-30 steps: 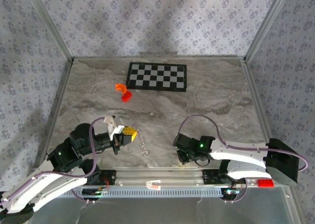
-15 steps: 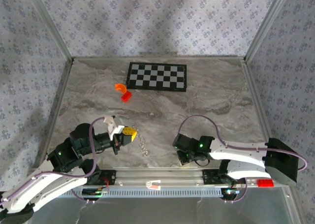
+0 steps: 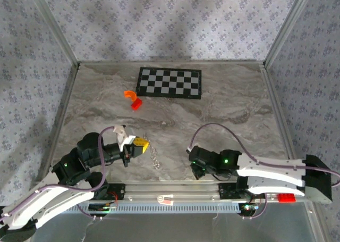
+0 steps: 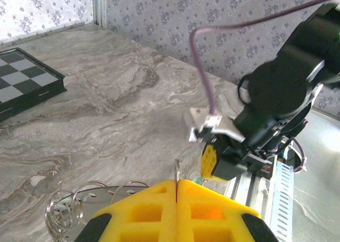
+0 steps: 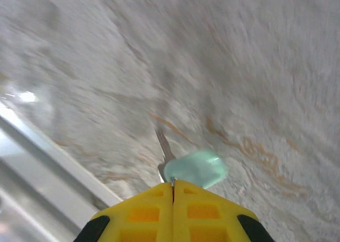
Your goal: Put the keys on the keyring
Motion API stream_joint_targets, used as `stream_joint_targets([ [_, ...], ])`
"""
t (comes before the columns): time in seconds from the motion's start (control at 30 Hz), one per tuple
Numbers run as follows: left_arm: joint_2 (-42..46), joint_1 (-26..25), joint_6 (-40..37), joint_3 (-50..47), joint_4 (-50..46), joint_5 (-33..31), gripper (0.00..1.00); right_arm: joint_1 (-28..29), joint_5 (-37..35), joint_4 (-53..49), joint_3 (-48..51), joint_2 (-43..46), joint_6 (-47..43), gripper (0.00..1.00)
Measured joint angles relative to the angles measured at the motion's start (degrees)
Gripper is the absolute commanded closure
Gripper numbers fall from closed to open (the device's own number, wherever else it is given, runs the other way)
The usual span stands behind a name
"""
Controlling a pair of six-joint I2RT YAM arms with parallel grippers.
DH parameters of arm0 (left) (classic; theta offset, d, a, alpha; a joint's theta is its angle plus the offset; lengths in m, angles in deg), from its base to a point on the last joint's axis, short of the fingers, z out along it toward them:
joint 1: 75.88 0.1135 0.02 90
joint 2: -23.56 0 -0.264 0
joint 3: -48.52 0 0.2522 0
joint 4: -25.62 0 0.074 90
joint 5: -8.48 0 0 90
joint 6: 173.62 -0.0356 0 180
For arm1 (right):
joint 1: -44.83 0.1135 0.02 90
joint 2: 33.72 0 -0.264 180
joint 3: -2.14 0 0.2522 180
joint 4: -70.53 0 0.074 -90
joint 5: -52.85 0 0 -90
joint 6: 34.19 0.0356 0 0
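Pinching the tiny pale teal-green flat key [image 5: 195,168] by the near edge of the table [image 3: 228,114], the right tool [image 5: 173,184] is clamped on it. The left tool [image 4: 176,184] grips one end of the thin silvery beaded keyring [image 3: 154,156], likely steadying it for threading.

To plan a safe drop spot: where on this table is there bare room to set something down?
Bare: the wide marble stretch between the black-and-white checkerboard and the right arm. Crowded: the near edge, around the silvery beaded chain.

Marble table [image 3: 228,109], checkerboard [image 3: 169,82], orange piece [image 3: 129,94], red piece [image 3: 136,105], keyring [image 3: 154,157]
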Motion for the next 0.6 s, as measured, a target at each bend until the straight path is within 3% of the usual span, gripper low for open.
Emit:
stream_joint_targets([
  [0.3,-3.65,0.0,-2.45,4.15,-0.35,5.7,1.0,1.03,0.26,4.92,-4.63,12.15,-17.2,1.0],
  [0.6,-3.93,0.0,-8.09,8.2,-2.1,14.14,1.0,-0.98,14.73,13.49,-11.96,13.53,-33.05,1.0],
])
